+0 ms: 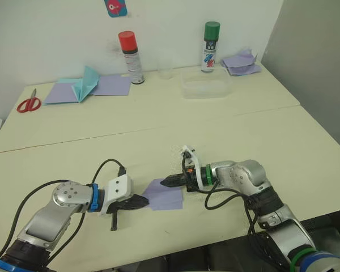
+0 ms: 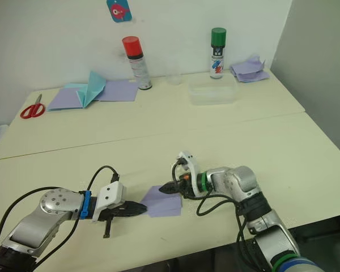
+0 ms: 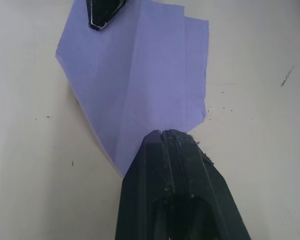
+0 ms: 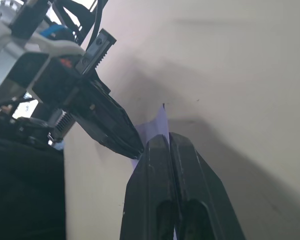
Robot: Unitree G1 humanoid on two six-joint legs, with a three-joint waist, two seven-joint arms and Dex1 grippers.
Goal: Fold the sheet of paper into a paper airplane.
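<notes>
The sheet of paper (image 1: 164, 195), pale lavender and partly folded with a pointed end, is over the near part of the table with its far side raised. My left gripper (image 1: 144, 202) is shut and its tip rests on the sheet's left edge (image 3: 140, 85). Reaching in from the right, my right gripper (image 1: 165, 181) is also shut, with the sheet's far edge pinched in its tip. In the left wrist view one finger of the right gripper shows over the paper. The two tips nearly face each other across the sheet, a short way apart.
At the back stand a red-capped spray can (image 1: 130, 56), a green-capped can (image 1: 210, 45), a small clear cup (image 1: 165, 71) and a clear container (image 1: 205, 89). A teal pointed paper shape (image 1: 88, 82) on flat lavender sheets (image 1: 110, 85), red scissors (image 1: 29, 103), and a heap of lavender sheets (image 1: 242, 62) lie there too.
</notes>
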